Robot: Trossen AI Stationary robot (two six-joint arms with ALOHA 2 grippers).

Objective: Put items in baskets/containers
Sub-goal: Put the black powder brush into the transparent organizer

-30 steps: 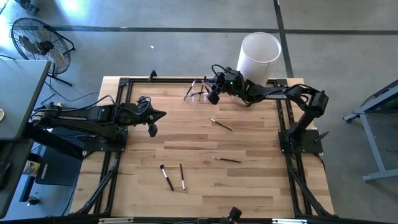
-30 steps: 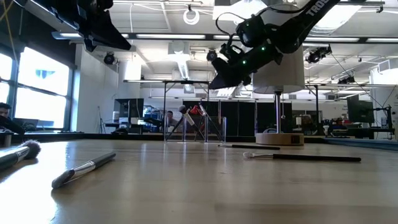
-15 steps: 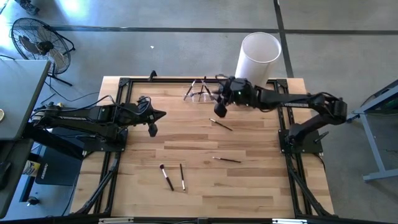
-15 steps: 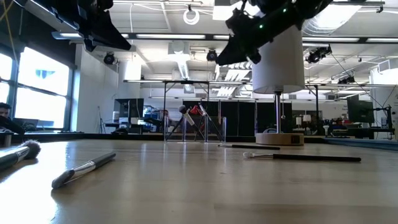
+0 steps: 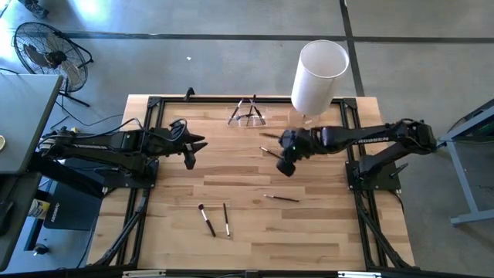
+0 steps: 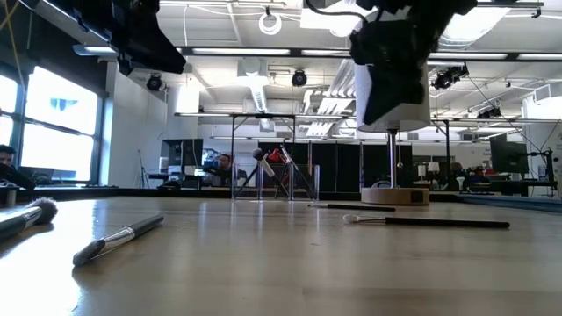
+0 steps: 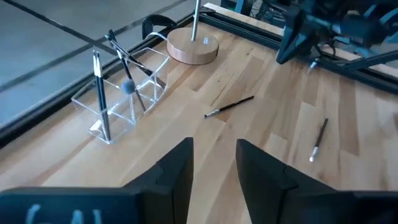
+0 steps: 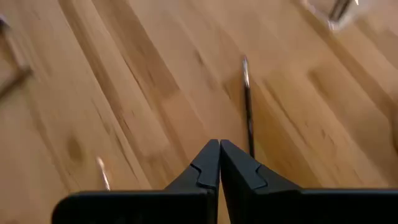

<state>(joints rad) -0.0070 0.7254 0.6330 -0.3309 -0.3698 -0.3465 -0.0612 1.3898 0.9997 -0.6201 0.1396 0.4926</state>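
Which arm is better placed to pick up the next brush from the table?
Probably the right. The right gripper, shut and empty, hangs beside the brush near the table's middle. The left gripper waits farther off by the left edge, fingers apart, no brush close by.

Right tool (image 5: 285, 167) shut, left tool (image 5: 191, 144) parted

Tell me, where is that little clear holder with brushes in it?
From above, the clear holder sits at the table's far edge, just left of the tall white cylinder.
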